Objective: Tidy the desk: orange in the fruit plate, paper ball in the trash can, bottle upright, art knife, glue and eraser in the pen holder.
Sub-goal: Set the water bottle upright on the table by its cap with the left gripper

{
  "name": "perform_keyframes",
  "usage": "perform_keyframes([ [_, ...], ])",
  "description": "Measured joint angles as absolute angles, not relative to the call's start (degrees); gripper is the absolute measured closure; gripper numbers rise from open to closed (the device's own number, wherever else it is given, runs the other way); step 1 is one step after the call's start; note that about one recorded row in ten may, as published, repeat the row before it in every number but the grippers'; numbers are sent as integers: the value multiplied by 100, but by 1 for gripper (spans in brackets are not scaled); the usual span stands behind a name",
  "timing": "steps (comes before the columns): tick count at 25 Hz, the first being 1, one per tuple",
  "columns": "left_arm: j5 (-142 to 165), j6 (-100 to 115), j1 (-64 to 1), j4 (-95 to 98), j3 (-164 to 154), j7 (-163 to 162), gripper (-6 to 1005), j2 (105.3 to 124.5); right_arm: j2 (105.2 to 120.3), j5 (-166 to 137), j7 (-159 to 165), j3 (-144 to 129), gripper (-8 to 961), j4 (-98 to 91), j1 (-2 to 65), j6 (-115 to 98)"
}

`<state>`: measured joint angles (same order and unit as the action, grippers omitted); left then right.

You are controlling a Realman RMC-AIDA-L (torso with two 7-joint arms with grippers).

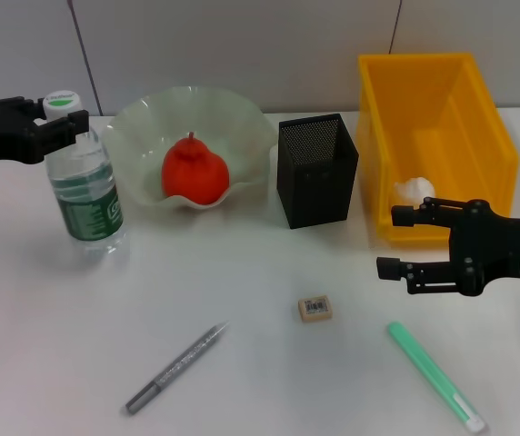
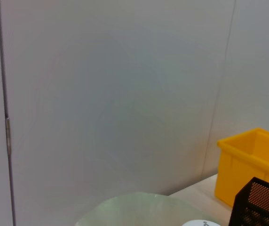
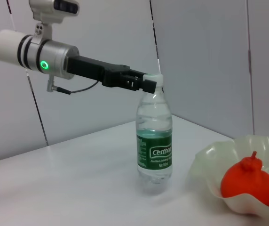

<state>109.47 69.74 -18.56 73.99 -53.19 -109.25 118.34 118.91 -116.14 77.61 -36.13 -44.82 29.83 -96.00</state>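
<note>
- The left gripper (image 1: 71, 125) reaches in from the left side and pinches the neck of the bottle (image 1: 85, 195) just under its white cap; the bottle hangs upright just above the table (image 1: 242, 363) straight below those fingers.
- Just to the right of that gripper sits the fruit plate (image 1: 142, 123), with the orange (image 1: 195, 173) resting in its middle.
- Farther right stands the pen holder (image 1: 317, 170), and nothing shows inside it from here.
- Down in front, a grey pen-like tool (image 1: 176, 367) lies at a slant, well below the left gripper.
- The eraser (image 1: 315, 308) lies flat, a little to the left of the right gripper and nearer the front edge.
- The right gripper (image 1: 395, 243) hovers with its 2 fingers spread wide, holding nothing, tips pointing left.
- Right behind it is the trash can (image 1: 478, 118), with the paper ball (image 1: 414, 192) inside, close above the upper finger.
- Below that gripper lies a green stick (image 1: 435, 375).
</note>
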Motion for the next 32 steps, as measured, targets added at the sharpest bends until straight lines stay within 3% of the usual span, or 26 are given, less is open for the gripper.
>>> perform_keyframes([
  [7,10941,6488,-2125,6741,-5297,-10539,554,11832,11891,-11614,7752,-3628,112,-4482,3027,-9598],
  [32,10796,6159,-2134,6219,-5351,-9869,551,11862,11891,-11615,7743,-3657,113,-4438,3035,-9453],
])
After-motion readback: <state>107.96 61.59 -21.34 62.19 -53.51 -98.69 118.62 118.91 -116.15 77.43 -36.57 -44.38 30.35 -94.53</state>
